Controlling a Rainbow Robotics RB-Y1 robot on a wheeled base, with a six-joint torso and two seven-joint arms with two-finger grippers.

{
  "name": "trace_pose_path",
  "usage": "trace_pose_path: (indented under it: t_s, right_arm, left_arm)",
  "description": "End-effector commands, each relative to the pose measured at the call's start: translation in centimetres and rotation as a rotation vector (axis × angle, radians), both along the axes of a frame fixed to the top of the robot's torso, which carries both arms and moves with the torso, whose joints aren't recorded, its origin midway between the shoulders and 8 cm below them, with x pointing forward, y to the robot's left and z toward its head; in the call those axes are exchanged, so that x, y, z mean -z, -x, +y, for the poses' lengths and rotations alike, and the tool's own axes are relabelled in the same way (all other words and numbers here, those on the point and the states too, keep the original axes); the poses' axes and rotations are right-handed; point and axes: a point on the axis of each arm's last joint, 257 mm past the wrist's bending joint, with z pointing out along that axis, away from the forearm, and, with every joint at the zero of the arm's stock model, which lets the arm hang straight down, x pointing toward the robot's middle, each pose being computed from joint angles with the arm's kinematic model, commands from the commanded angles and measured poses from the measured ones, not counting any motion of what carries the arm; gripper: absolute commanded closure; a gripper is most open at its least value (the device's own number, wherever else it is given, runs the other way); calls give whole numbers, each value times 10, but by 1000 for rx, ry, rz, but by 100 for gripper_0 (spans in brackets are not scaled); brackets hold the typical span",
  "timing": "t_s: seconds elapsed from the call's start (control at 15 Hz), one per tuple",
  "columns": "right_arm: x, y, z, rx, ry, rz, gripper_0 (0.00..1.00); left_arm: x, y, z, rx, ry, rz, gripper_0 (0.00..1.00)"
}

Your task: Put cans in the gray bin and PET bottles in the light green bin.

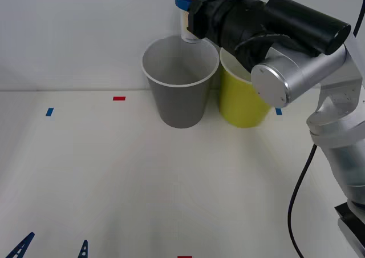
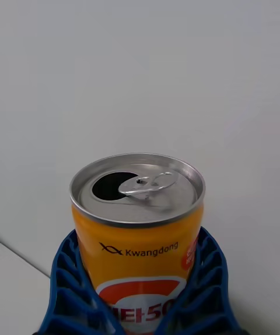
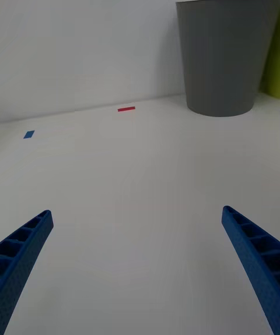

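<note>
Cans: one can [image 1: 192, 1] is counted, orange above and white below.
Bins: two are counted, one gray bin [image 1: 179, 84] and one green bin [image 1: 242, 101].
Grippers: two are counted, the right gripper [image 1: 185, 9] and the left gripper [image 1: 54, 248].
Red tape marks: two are counted, one [image 1: 118, 98] near the wall and one [image 1: 184, 257] at the near edge.
Blue tape marks: two are counted, one [image 1: 49, 112] on the left and one [image 1: 278, 111] on the right.

The can [image 1: 190, 7] hangs above the gray bin [image 1: 181, 92], left of the light green bin [image 1: 242, 101].
</note>
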Motion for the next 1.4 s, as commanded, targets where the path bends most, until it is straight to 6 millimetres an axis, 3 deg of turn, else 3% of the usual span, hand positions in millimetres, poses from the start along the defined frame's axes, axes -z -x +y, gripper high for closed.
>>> trace_pose_path:
  t_s: [0.07,1.0,1.07,1.13,1.2,1.27,1.4]
  right_arm:
    - [2,-6,20,-28,-27,-2,100]
    - [-3,-13,17,3,-21,-18,100]
    - [-3,-15,14,17,-11,-27,95]
    - [-4,-16,14,24,-7,-33,51]
    - [-4,-16,15,22,-11,-32,21]
    - [-4,-15,17,18,-11,-33,6]
    - [1,-11,22,10,-13,-30,0]
  left_arm:
    - [0,0,0,0,0,0,0]
    - [0,0,0,0,0,0,0]
    - [0,0,0,0,0,0,0]
    - [0,0,0,0,0,0,0]
    - [0,0,0,0,0,0,0]
    - [0,0,0,0,0,0,0]
    - [0,0,0,0,0,0,0]
